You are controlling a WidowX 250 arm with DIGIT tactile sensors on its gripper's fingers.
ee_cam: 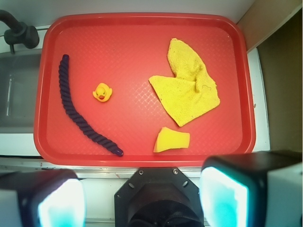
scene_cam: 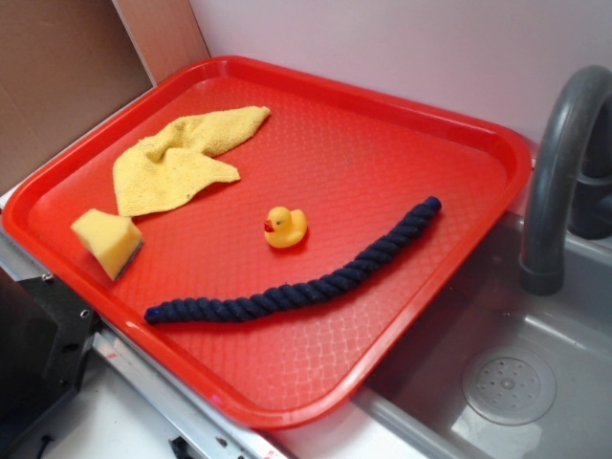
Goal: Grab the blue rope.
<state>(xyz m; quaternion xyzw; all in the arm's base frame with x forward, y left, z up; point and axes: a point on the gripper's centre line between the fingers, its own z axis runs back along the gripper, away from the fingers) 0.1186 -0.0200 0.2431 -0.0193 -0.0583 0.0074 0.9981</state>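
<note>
On the red tray [scene_cam: 421, 124], the blue rope [scene_cam: 306, 283] (curved, ungrasped).

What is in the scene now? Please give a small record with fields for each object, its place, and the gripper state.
surface: red tray beside a grey sink
target: blue rope, lying curved on the tray, untouched
duck: yellow rubber duck, near the rope but apart from it
cloth: yellow cloth, crumpled, far side of the tray from the rope
sponge: yellow sponge, next to the cloth
gripper: gripper, open, off the tray's edge, holding nothing
</note>
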